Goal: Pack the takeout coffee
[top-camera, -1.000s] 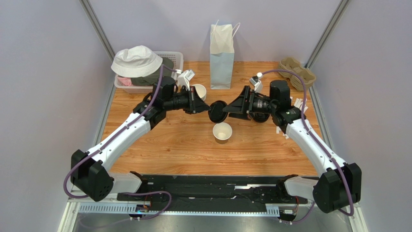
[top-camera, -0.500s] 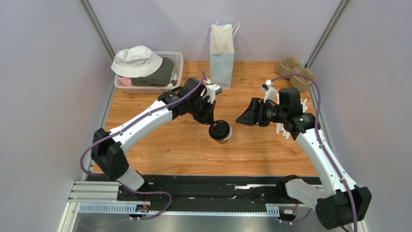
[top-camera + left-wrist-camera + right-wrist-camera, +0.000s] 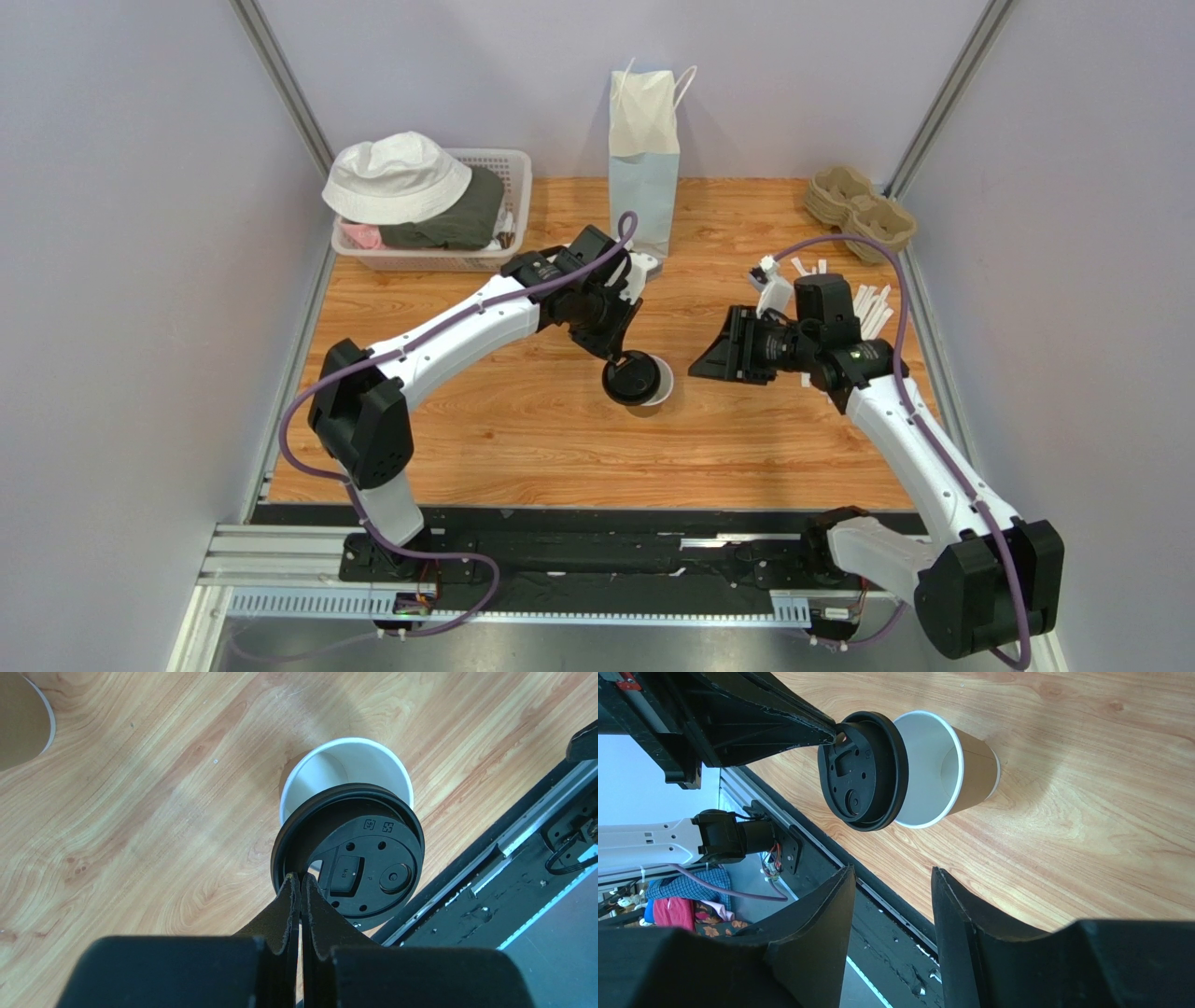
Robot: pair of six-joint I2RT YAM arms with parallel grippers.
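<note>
Left arm reaches across the wooden table (image 3: 491,434), left gripper (image 3: 300,878) pinched tight on the rim of the round black plastic lid (image 3: 358,854), which half covers the open white-and-brown paper cup (image 3: 973,766) mid-table; right gripper (image 3: 892,875) hovers near the cup, jaws parted, empty

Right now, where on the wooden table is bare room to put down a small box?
Bare wood: the near strip between the brown paper cup and the black rail; the back gap between the white paper bag and the cardboard cup carriers. Crowded: around the cup, where the left fingers hold the round black plastic lid.
</note>
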